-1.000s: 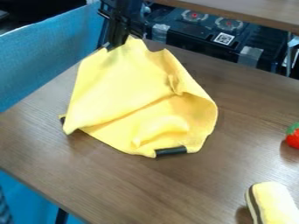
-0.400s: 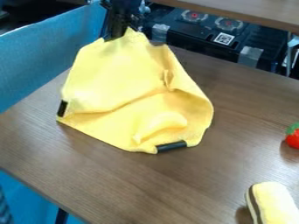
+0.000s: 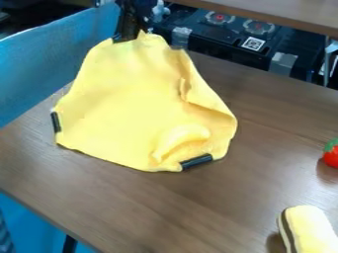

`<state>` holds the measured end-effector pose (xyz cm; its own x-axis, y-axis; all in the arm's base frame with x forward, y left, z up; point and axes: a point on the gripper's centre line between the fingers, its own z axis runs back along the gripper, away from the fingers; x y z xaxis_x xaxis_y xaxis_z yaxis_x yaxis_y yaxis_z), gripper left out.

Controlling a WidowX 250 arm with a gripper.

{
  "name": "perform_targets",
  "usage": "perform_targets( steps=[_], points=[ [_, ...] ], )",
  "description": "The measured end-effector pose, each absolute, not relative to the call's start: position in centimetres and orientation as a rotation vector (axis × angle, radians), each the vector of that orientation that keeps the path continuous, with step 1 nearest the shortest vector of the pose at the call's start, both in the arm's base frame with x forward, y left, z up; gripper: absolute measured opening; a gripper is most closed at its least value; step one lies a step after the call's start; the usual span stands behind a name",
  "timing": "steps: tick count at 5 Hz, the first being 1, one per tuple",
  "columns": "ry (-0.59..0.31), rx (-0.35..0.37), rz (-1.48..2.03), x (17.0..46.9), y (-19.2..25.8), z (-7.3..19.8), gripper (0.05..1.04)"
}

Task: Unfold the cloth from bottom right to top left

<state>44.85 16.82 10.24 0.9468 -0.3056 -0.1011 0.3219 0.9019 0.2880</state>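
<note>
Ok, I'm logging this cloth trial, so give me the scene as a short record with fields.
Yellow cloth: spread on the brown table, top edge drawn up to the gripper
Gripper: at the cloth's top edge, apparently pinching it
Creases: a ridge at the right, a bulge near the bottom right
Black pieces on cloth: one at the left edge, one at the bottom right
Other items: red strawberry-like toy, right edge; yellow, dark-striped object, lower right

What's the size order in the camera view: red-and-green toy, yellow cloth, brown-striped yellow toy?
Largest to smallest, as they show:
1. yellow cloth
2. brown-striped yellow toy, cut off by the edge
3. red-and-green toy, also cut off
</note>
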Motion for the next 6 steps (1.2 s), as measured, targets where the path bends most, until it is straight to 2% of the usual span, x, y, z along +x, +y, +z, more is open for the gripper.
perform_targets(
  steps=[2, 3, 4, 5, 6],
  points=[
    [0.023, 0.323, -0.391, 44.3, 16.6, 7.1, 0.076],
    [-0.037, 0.351, -0.309, 43.7, 16.7, 7.4, 0.223],
    [-0.033, 0.361, -0.281, 42.9, 17.0, 6.2, 0.479],
    [-0.058, 0.371, -0.270, 42.8, 16.9, 7.0, 0.784],
    [-0.045, 0.347, -0.271, 42.4, 16.6, 6.3, 0.994]
  ],
)
